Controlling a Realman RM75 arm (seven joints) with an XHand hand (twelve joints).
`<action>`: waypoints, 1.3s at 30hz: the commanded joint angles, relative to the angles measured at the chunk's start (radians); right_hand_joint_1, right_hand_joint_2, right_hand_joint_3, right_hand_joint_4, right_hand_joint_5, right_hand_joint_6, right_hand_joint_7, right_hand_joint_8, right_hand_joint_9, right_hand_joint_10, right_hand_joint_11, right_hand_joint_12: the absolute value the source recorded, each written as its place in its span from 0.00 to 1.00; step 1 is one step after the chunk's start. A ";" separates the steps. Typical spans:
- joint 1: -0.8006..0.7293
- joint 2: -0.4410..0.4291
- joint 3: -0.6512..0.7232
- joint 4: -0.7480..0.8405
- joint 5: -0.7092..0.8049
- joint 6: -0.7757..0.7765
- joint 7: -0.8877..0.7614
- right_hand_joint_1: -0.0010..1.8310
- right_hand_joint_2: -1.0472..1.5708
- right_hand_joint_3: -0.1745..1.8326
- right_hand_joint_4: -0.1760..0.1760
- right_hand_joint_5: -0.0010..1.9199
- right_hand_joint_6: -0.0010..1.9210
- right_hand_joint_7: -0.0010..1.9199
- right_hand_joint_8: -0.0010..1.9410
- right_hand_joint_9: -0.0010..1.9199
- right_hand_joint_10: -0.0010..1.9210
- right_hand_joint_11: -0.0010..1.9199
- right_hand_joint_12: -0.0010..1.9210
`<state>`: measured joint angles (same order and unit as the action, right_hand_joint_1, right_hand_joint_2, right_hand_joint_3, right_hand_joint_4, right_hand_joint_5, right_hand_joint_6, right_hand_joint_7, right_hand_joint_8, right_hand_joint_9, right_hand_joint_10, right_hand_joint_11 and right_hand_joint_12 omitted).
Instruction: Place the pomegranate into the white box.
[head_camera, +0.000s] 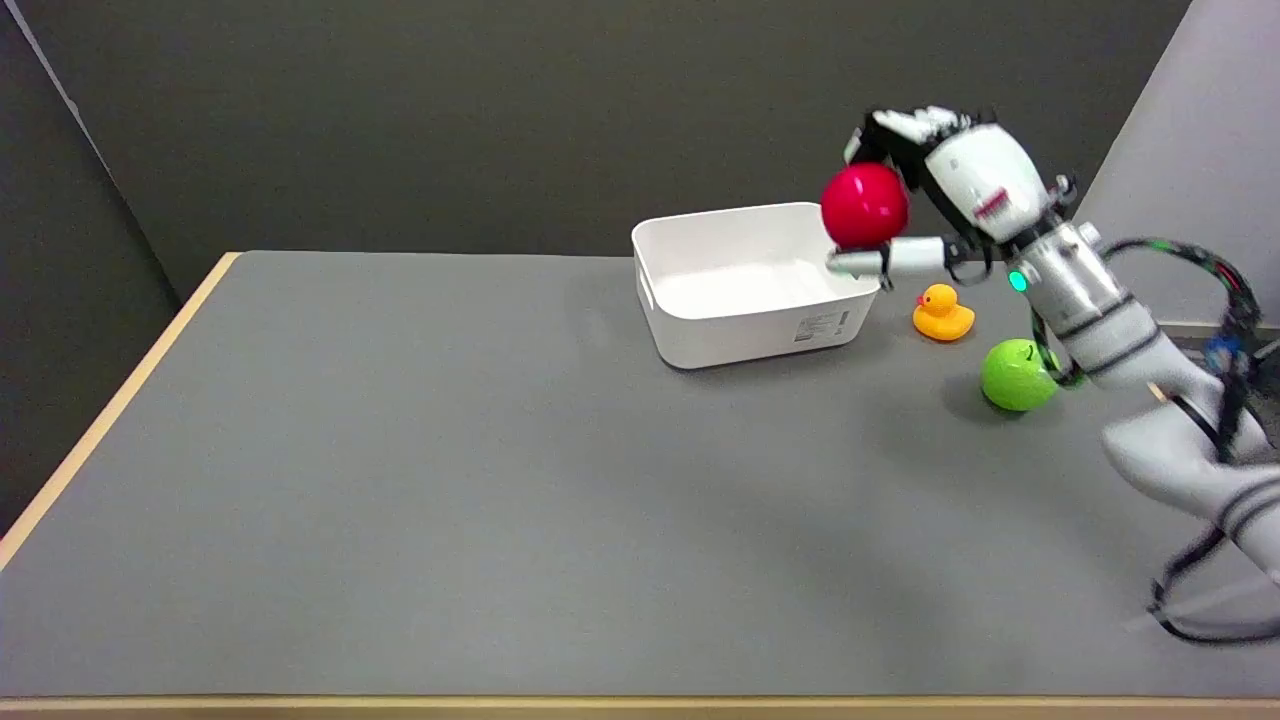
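The pomegranate (865, 205), a smooth red ball, is up in the air, clear of the table, held in the right hand (935, 195). Fingers curl over its top and right side, and one finger runs flat beneath it, so the fruit sits cradled at the hand's left end, on the side facing the white box (748, 330). It hangs over the box's right rim, near the far right corner, half above the opening and half above the wall. What the drop turns on is that small offset: the open inside of the box lies to the left of the fruit and lower, so the hand probably needs to carry it a little further left before letting go, otherwise it may strike the rim and roll off. The box looks empty. On the grey table (400, 480) right of the box sit a yellow duck (942, 313) and, nearer the camera, a green apple (1016, 375) touching the forearm in this view.
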<state>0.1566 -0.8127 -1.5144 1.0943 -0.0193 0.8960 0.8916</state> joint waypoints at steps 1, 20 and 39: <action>0.619 -0.089 -0.406 -0.361 0.005 -0.228 -0.030 0.47 0.81 0.32 0.97 0.35 0.81 0.47 0.92 0.45 0.97 0.28 0.83; 0.763 -0.293 -0.453 -0.740 -0.146 -0.381 -0.024 0.45 0.83 0.30 0.96 0.32 0.84 0.44 0.94 0.42 1.00 0.27 0.82; 0.365 -0.162 -0.321 -0.274 0.172 -0.347 0.159 0.10 0.61 0.56 0.79 0.01 0.10 0.00 0.04 0.00 0.17 0.00 0.49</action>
<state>0.7760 -1.0426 -1.9286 0.5335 -0.0390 0.5565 0.9597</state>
